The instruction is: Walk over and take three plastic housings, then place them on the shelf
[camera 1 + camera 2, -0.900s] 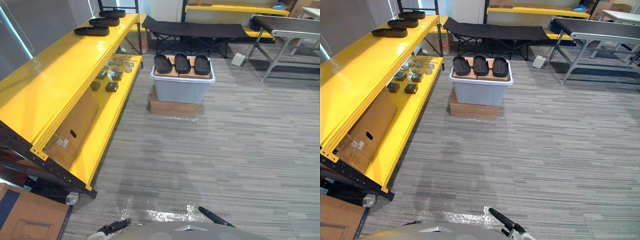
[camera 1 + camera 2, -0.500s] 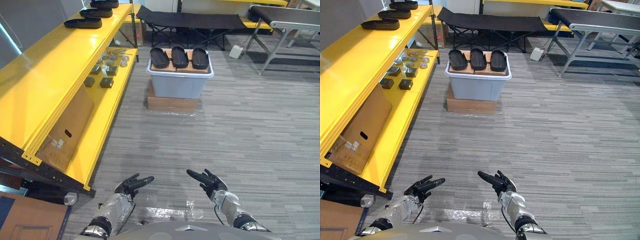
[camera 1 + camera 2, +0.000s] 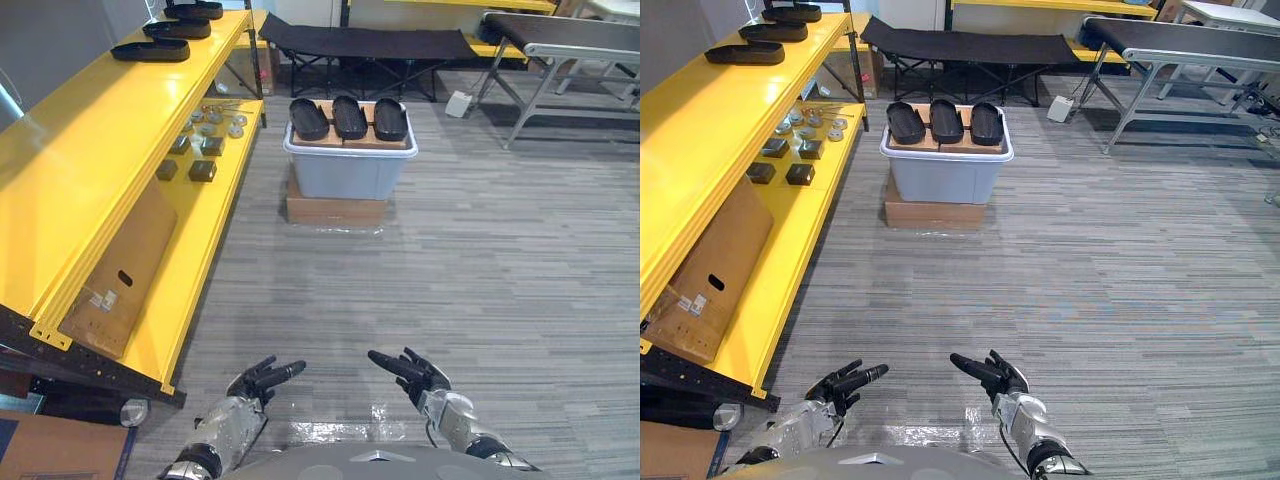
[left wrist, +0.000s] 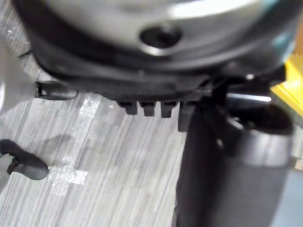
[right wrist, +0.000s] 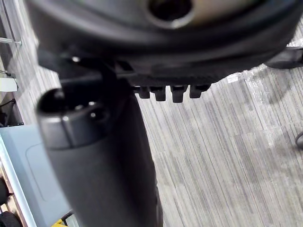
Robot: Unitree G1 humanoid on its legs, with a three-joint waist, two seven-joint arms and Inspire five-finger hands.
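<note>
Three black plastic housings (image 3: 349,117) lie side by side on a board atop a grey bin (image 3: 350,172), far ahead across the floor. Three more black housings (image 3: 150,50) rest on the far end of the yellow shelf's top (image 3: 90,150) at the left. My left hand (image 3: 258,380) and right hand (image 3: 412,369) hover low in front of me over the carpet, fingers stretched forward and holding nothing. Both are well short of the bin. The left wrist view shows my left hand (image 4: 156,90) over bare carpet. The right wrist view shows my right hand (image 5: 161,61) the same way.
The bin sits on a flat cardboard box (image 3: 335,210). The shelf's lower level holds small metal parts (image 3: 200,150) and a leaning cardboard sheet (image 3: 120,270). A black folding cot (image 3: 360,42) and a conveyor table (image 3: 560,40) stand behind the bin. Open carpet lies between me and the bin.
Both hands have risen into view with fingers extended, then dipped slightly. The whole scene has shifted, so the camera has moved; the housings and bin stay put.
</note>
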